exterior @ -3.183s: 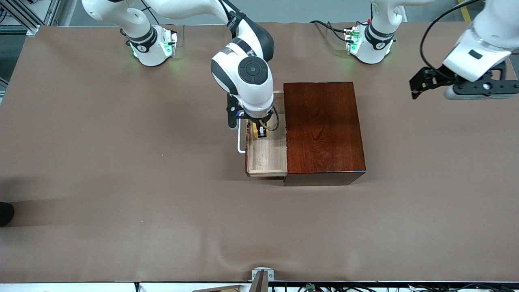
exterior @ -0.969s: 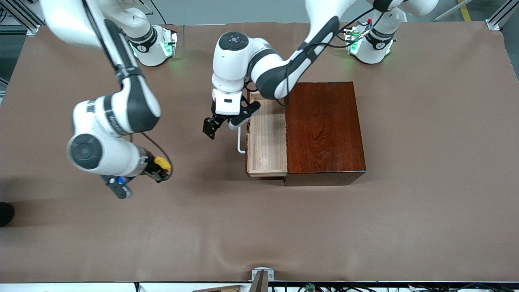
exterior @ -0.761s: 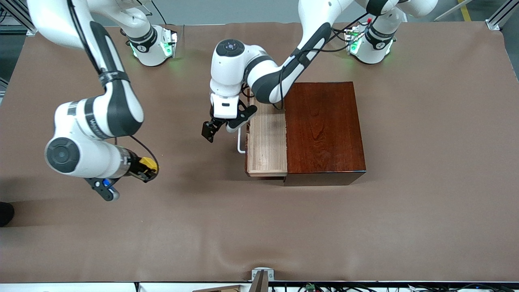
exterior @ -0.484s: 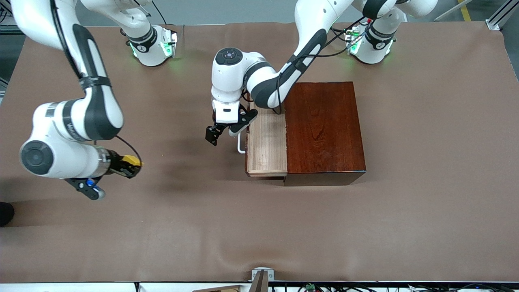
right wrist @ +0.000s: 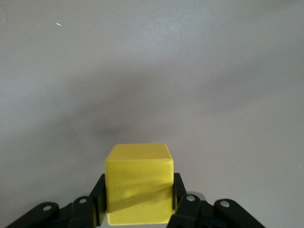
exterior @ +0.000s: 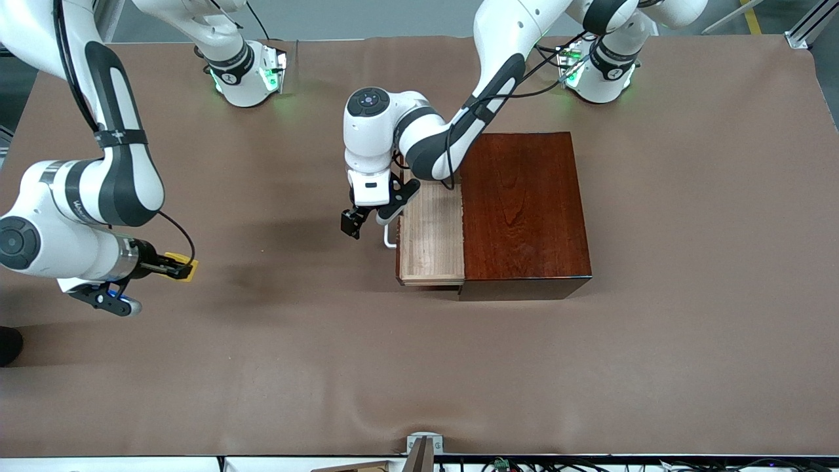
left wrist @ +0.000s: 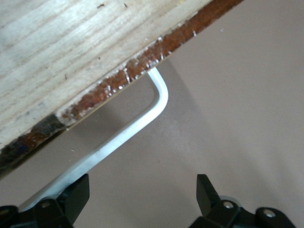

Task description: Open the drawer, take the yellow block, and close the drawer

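The drawer (exterior: 431, 231) is a light-wood tray standing pulled out of the dark reddish-brown box (exterior: 521, 206), and it is empty. Its white handle (exterior: 390, 237) faces the right arm's end of the table. My left gripper (exterior: 368, 219) is open just above the handle. In the left wrist view the handle (left wrist: 142, 118) runs past one finger (left wrist: 71, 199) of the open left gripper (left wrist: 141, 205). My right gripper (exterior: 172, 267) is shut on the yellow block (exterior: 181, 268) over bare table near the right arm's end. The block (right wrist: 138, 183) sits between the right gripper's (right wrist: 138, 202) fingers.
A brown cloth (exterior: 419, 367) covers the table. The two arm bases (exterior: 246, 72) (exterior: 600, 72) stand along the edge farthest from the front camera. A small metal bracket (exterior: 423, 446) sits at the nearest edge.
My right arm carried the yellow block out of the drawer toward its own end of the table. My left arm swung in and its open gripper closed in on the handle.
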Robot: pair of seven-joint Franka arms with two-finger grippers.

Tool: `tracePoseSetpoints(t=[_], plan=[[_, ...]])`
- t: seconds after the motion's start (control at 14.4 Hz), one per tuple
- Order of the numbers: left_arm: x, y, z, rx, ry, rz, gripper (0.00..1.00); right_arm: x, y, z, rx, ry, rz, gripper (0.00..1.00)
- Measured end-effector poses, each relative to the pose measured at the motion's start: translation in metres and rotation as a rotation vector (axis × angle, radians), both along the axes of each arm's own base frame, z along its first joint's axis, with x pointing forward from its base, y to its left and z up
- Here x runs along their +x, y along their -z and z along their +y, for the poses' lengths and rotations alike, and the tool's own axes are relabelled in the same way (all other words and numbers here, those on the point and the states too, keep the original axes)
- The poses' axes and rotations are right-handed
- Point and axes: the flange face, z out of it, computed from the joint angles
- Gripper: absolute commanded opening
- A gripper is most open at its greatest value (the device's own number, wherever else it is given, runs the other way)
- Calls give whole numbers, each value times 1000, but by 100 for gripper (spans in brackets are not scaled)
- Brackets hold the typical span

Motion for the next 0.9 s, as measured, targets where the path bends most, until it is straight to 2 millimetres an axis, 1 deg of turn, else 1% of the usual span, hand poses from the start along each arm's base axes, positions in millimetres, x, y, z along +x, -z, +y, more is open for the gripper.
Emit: tracePoseSetpoints(t=[0.21, 0.62, 0.76, 0.9], plan=[[6, 0, 7, 33, -28, 9, 100, -12, 14, -26, 8, -87, -22, 10], [18, 0, 23, 118, -81, 52, 100, -37, 38, -65, 26, -183, -50, 10], [20, 1, 29, 148, -94, 69, 100, -47, 54, -75, 23, -203, -77, 10], [24, 2, 37, 186, -111, 91, 100, -58, 74, -77, 15, -209, -104, 10]])
